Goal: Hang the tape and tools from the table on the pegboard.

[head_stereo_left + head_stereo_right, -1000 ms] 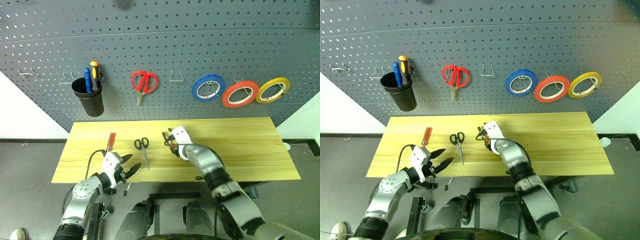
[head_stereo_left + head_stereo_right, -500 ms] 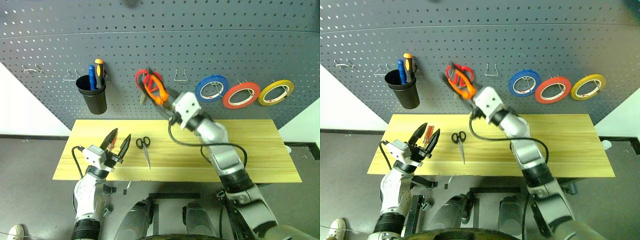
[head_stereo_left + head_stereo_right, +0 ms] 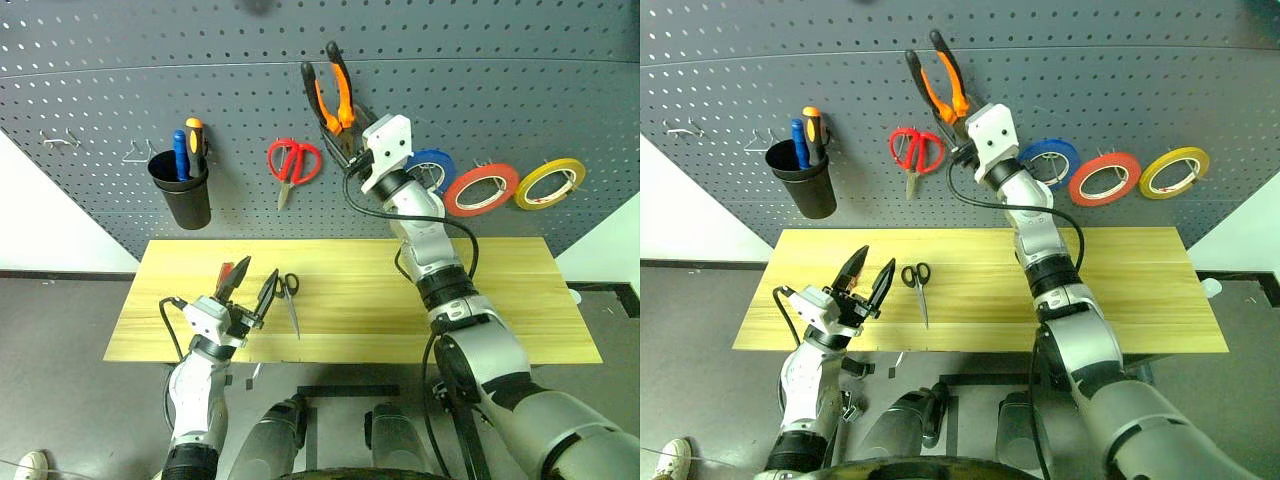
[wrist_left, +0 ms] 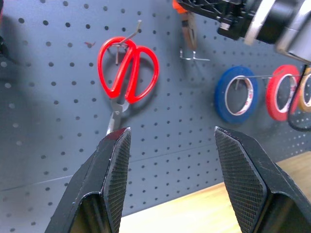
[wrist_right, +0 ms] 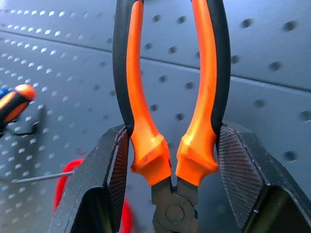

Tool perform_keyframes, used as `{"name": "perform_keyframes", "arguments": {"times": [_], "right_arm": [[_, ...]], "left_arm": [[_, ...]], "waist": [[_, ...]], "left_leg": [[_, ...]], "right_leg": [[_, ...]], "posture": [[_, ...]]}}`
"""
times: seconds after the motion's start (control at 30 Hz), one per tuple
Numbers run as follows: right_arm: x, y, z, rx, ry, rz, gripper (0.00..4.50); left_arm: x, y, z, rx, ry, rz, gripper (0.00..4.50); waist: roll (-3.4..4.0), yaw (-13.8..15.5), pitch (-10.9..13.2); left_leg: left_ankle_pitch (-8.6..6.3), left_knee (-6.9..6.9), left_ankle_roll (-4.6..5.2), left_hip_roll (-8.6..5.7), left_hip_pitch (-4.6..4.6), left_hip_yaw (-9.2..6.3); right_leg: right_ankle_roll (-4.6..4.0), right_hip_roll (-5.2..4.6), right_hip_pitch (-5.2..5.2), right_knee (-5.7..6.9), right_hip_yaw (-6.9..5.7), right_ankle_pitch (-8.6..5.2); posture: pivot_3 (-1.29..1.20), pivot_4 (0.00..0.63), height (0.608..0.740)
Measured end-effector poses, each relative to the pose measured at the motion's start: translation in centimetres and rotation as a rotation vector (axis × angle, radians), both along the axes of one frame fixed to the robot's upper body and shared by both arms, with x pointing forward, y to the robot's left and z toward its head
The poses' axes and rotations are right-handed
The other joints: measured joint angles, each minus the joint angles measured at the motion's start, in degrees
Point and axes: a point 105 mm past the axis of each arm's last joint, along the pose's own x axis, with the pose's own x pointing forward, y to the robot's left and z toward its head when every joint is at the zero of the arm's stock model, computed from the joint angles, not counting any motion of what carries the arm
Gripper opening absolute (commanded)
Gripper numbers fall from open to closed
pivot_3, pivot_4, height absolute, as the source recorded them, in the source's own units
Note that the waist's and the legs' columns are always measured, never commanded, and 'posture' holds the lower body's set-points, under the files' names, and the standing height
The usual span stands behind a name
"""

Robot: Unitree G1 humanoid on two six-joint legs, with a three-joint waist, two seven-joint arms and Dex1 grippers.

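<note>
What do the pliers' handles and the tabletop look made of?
Pliers: smooth orange-and-black grips, probably rubber or plastic with a slight sheen, over a dark metal pivot. Table: light yellow wood or wood-look laminate, with visible grain streaks and a matte finish.

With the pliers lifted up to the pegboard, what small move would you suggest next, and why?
Probably lower the right pincer a little toward the empty wire hook, so the pliers can settle on it: they are gripped handles-up in front of the pegboard, above that hook.
</note>
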Motion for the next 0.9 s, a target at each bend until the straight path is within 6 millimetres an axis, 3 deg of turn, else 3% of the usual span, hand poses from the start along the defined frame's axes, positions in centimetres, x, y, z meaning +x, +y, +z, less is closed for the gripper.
{"name": "perform_keyframes", "arguments": {"times": [0.23, 0.57, 0.77, 0.8, 0.9], "right_arm": [[0.7, -0.6, 0.5, 0.006, -0.017, -0.017, 2.37], [2.2, -1.9, -2.8, -0.044, 0.08, -0.104, 2.37], [2.1, -2.2, -2.8, -0.052, 0.078, -0.088, 4.29], [2.0, -2.2, -2.7, -0.052, 0.067, -0.086, 4.48], [1.5, -2.7, -2.0, -0.05, 0.016, -0.091, 4.48]], "left_arm": [[-0.5, -0.6, 0.6, -0.006, -0.005, -0.022, 2.87], [-0.2, -1.3, 1.6, -0.017, -0.024, -0.055, 2.87], [0.0, -1.2, 1.7, -0.018, -0.023, -0.058, 2.87], [0.1, -1.2, 1.8, -0.018, -0.025, -0.061, 2.87], [0.4, -1.3, 2.2, -0.018, -0.038, -0.061, 2.87]], "waist": [[-0.08, 0.1, 0.7], [0.0, 0.0, 1.4], [0.0, 0.0, 1.4], [0.0, 0.1, 1.4], [-0.01, 0.1, 1.4]], "left_leg": [[0.0, 0.01, 0.0, 0.0, 0.01, -0.03], [0.02, -0.02, -0.02, -0.01, 0.0, 0.0], [0.04, 0.04, -0.04, 0.0, 0.01, -0.01], [0.07, 0.05, -0.04, 0.0, 0.01, -0.01], [0.11, 0.05, -0.05, -0.01, 0.01, -0.03]], "right_leg": [[-0.03, -0.01, 0.01, -0.01, 0.0, 0.01], [-0.04, -0.01, -0.01, 0.02, 0.02, 0.01], [-0.06, 0.0, 0.01, 0.04, 0.02, 0.03], [-0.07, 0.0, 0.01, 0.05, 0.02, 0.04], [-0.07, 0.0, 0.01, 0.04, 0.02, 0.04]], "posture": [[0.02, 0.183, 0.74], [0.02, 0.183, 0.74], [0.02, 0.174, 0.74], [0.02, 0.172, 0.74], [0.02, 0.165, 0.74]]}}
